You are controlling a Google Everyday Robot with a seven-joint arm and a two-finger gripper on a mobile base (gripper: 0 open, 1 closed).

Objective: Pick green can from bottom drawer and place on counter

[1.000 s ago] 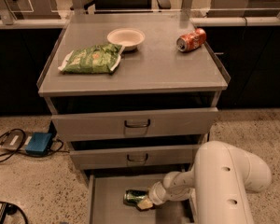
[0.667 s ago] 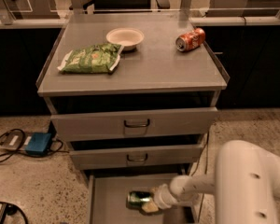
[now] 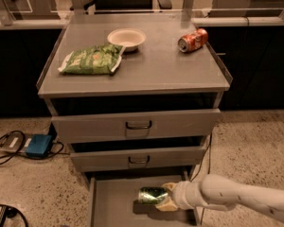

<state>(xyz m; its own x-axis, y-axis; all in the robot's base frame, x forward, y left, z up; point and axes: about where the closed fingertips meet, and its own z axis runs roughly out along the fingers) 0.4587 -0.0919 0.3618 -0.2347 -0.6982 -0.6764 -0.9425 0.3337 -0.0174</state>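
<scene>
clamped onto one end of the green can (image 3: 150, 195) with the gripper (image 3: 165, 197), raised over the bottom drawer (image 3: 112, 207). risks slipping from that end-only hold, or clipping the middle drawer (image 3: 104, 160) on lifting.

Two cans in play: one green can (image 3: 152, 195), one red-orange can (image 3: 192, 40). One chip bag (image 3: 91, 59) and one white bowl (image 3: 127, 38) on the single counter (image 3: 161, 70). Three drawers: top drawer (image 3: 180, 123), middle drawer (image 3: 99, 161), bottom drawer (image 3: 114, 207). One gripper (image 3: 166, 197), raised over the bottom drawer, clamped on the green can. On the floor, one blue box (image 3: 39, 145) and perhaps two cables (image 3: 4, 148), hard to separate.
</scene>
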